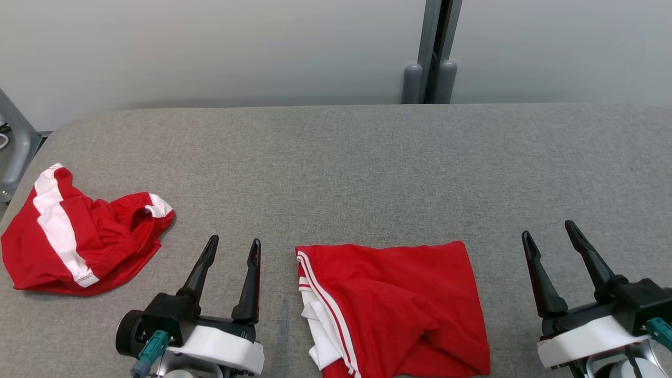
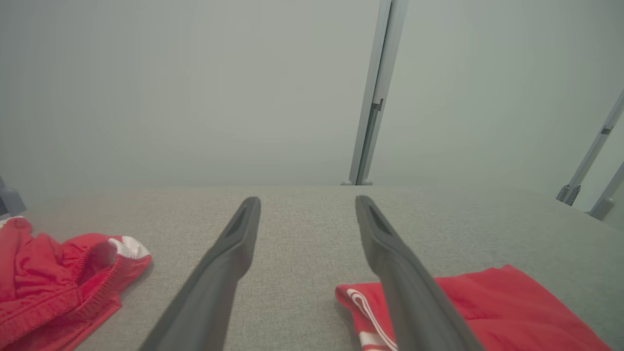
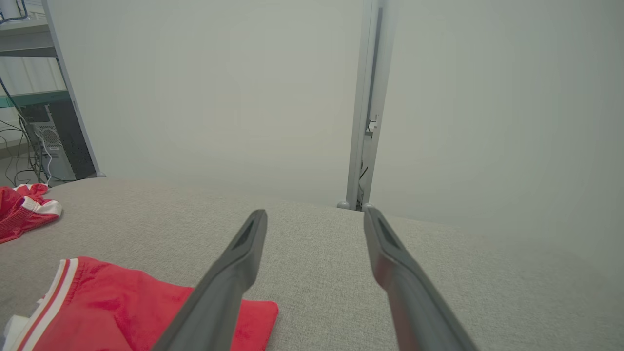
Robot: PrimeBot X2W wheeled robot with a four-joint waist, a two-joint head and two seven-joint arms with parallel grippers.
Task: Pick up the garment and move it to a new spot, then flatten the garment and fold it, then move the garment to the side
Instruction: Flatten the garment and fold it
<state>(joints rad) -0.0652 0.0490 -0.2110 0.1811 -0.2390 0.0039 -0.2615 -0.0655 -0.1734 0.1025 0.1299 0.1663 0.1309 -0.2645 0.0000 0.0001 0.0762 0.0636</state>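
Note:
A red garment (image 1: 399, 299) with thin white stripes along its left edge lies roughly flat at the near edge of the grey table (image 1: 367, 157), between my two grippers. It also appears in the left wrist view (image 2: 507, 302) and the right wrist view (image 3: 122, 307). My left gripper (image 1: 234, 240) stands open just left of it, nothing between its fingers (image 2: 307, 200). To the garment's right, and a little apart from it, my right gripper (image 1: 547, 229) is open and empty too (image 3: 315, 211).
A second red garment (image 1: 79, 236) with a broad white band lies crumpled at the table's left edge (image 2: 53, 287) (image 3: 22, 209). A grey post (image 1: 430, 52) stands behind the table against the pale wall. Beyond the table's left end stands a dark computer case (image 3: 53, 141) with cables.

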